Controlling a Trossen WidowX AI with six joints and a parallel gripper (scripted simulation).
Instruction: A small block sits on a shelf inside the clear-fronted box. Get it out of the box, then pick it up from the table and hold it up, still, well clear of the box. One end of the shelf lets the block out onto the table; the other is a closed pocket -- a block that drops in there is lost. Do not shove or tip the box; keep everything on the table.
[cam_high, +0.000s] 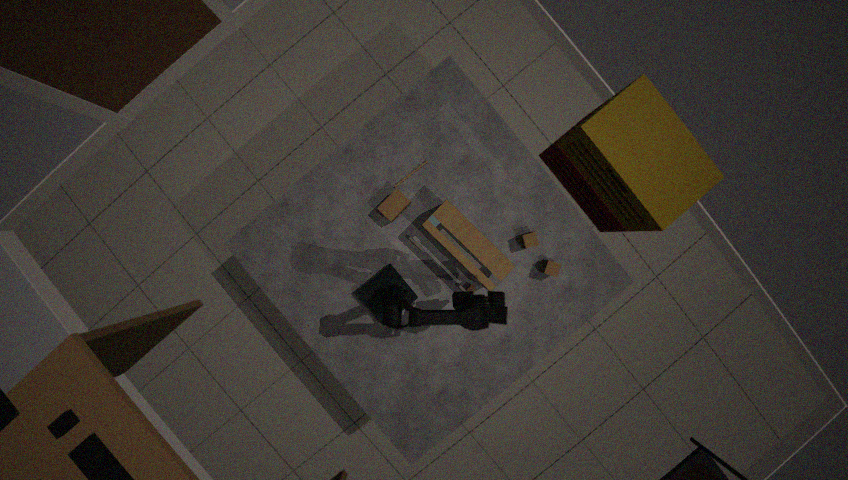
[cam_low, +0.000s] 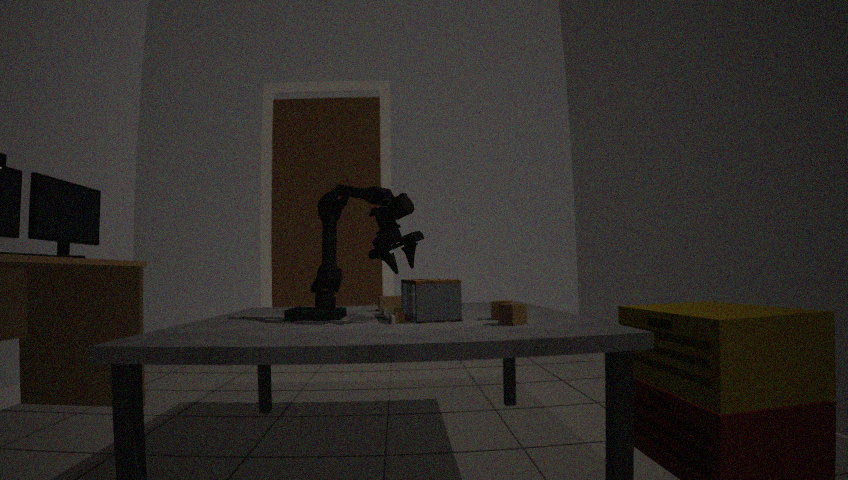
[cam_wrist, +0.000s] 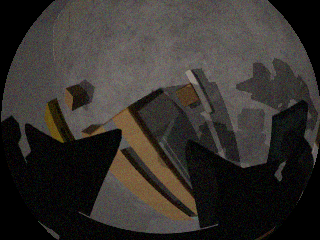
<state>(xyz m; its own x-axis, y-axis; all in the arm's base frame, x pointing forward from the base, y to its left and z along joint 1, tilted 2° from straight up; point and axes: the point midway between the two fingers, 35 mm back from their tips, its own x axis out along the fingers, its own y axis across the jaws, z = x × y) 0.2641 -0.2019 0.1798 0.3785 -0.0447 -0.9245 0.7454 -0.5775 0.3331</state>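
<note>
The box (cam_high: 476, 243) (cam_low: 437, 300) (cam_wrist: 145, 150) stands upright on the table, with a wooden slotted top and a clear front. A small brown block (cam_high: 468, 287) (cam_low: 399, 315) (cam_wrist: 187, 95) lies on the table outside the box, close to one end of its front. It sits between the box front and a low pale strip (cam_wrist: 199, 90). My gripper (cam_low: 404, 269) (cam_wrist: 154, 140) is partly open and empty. It hangs above the box top's level, near the block's end of the box. In the top view the arm hides the fingertips.
Two wooden cubes (cam_high: 529, 239) (cam_high: 552, 268) stand behind the box. A larger wooden block (cam_high: 394, 205) and a thin stick (cam_high: 410, 174) lie past the box's other end. A yellow cabinet (cam_high: 654, 154) (cam_low: 773, 356) stands beside the table (cam_high: 386, 380) (cam_low: 357, 353).
</note>
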